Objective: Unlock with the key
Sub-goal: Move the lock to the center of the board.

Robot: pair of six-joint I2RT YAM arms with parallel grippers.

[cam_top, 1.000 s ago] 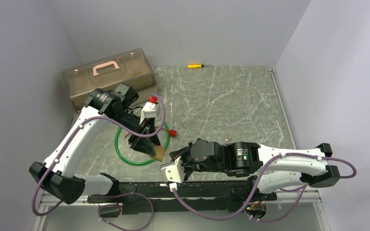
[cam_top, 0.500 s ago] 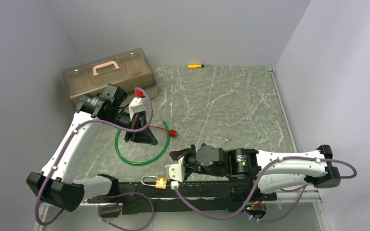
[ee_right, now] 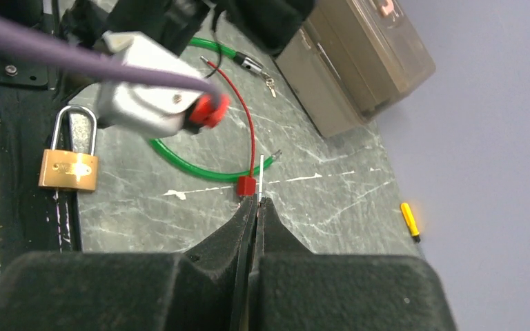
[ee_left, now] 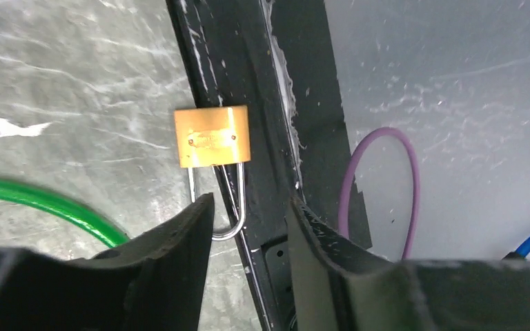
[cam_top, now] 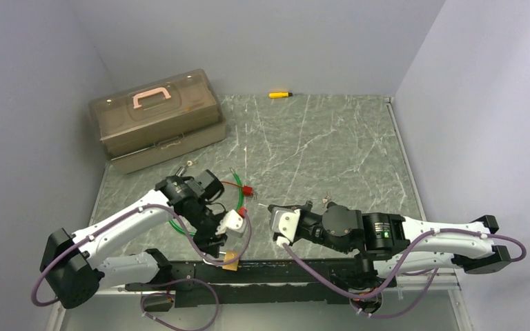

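The brass padlock (cam_top: 230, 262) (ee_left: 212, 136) (ee_right: 69, 170) lies flat at the table's near edge, partly on the black base rail, with its silver shackle (ee_left: 229, 207) closed. My left gripper (cam_top: 215, 248) (ee_left: 248, 207) hovers just over it, open. The shackle loop sits by the left fingertip (ee_left: 197, 214), and nothing is gripped. My right gripper (cam_top: 270, 209) (ee_right: 256, 201) is shut on the key, a thin silver blade (ee_right: 261, 176) that sticks out past the fingertips. It sits to the right of the padlock, apart from it.
A green cable loop (cam_top: 177, 224) (ee_right: 186, 165) and a red cable lock (cam_top: 247, 189) (ee_right: 246, 185) lie near the left arm. A brown toolbox (cam_top: 155, 117) stands at the back left, a yellow screwdriver (cam_top: 279, 94) at the far edge. Spare keys (cam_top: 326, 200) lie mid-table.
The padlock went from between the grippers down to the near rail. My left arm swung down after it and now stands over it. The right gripper shifted right, still shut.
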